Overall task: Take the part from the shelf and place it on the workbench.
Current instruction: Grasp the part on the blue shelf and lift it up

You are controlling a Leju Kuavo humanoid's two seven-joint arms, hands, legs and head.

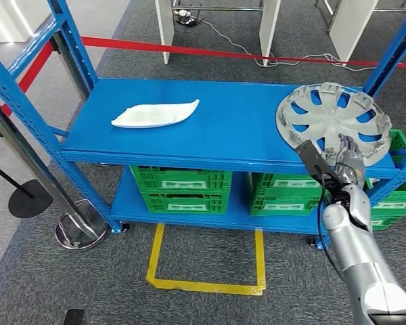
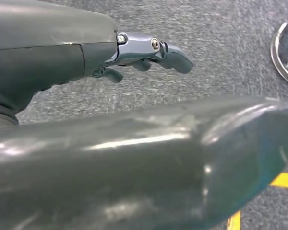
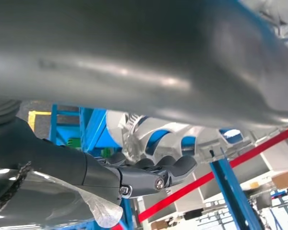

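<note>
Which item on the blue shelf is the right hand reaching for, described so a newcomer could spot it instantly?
Find the blue shelf and follow its top level to the right end. There lies a round silver wheel cover, with the right hand at its near edge. Its spoked cut-outs show blue through them, unlike the flat, elongated white part lying farther left.

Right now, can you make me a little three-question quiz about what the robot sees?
1. True or false: the silver wheel cover sits on the top shelf.
2. Which robot hand reaches up to the wheel cover: A) left, B) right?
3. What colour are the crates under the top shelf?

Key:
1. True; it lies at the shelf's right end, with a white part further left.
2. B; the right robot hand is at the cover's near edge, while the left robot hand hangs over the carpet.
3. Green.
</note>
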